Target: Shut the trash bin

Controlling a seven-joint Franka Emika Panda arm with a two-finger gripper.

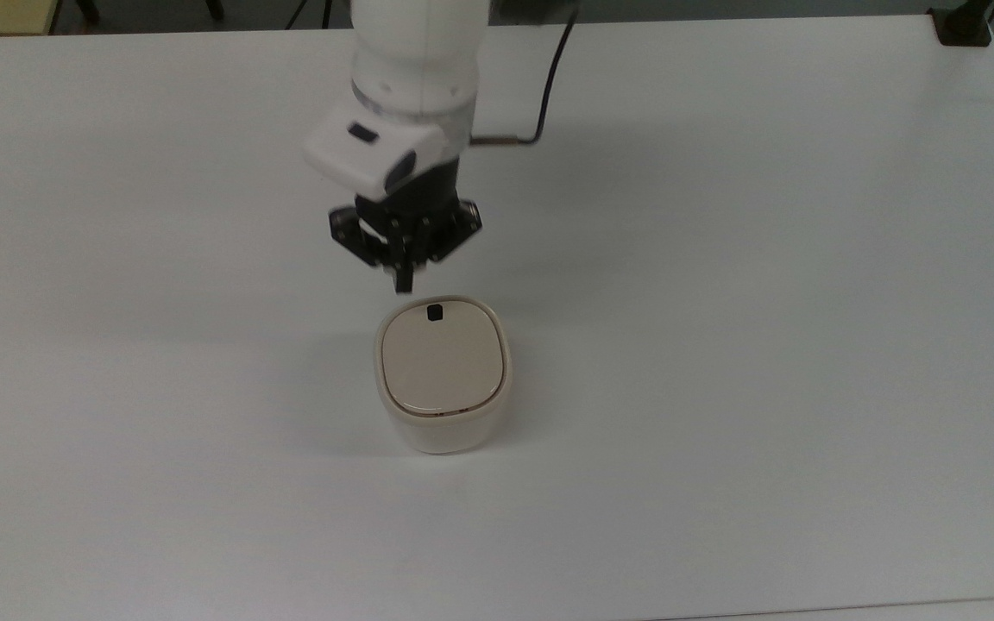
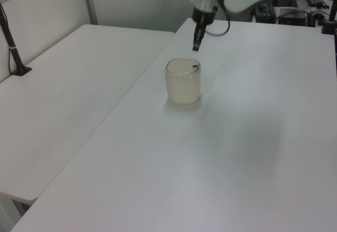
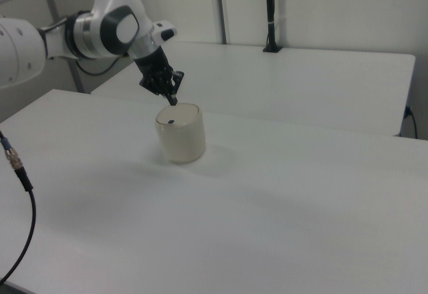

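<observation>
We see the trash bin standing upright on the white bench, near the middle of the bench in the top view. Its beige lid lies flat and flush inside the cream rim — closed, with the small black latch mark showing at the lid's far edge, the edge toward the arm.

The hand hangs above the bench just behind the bin, apart from it and touching nothing. Its two fingers are pressed together into one narrow black tip, holding nothing. In the left view the hand points down above the bin, with clear air between the tip and the lid. In the right view the hand sits just over the lid's back edge, close to the bin but not on it.

A black cable loops off the white wrist. A second white bench stands beside the first — on the left view's left — with a black pole clamped to it.
</observation>
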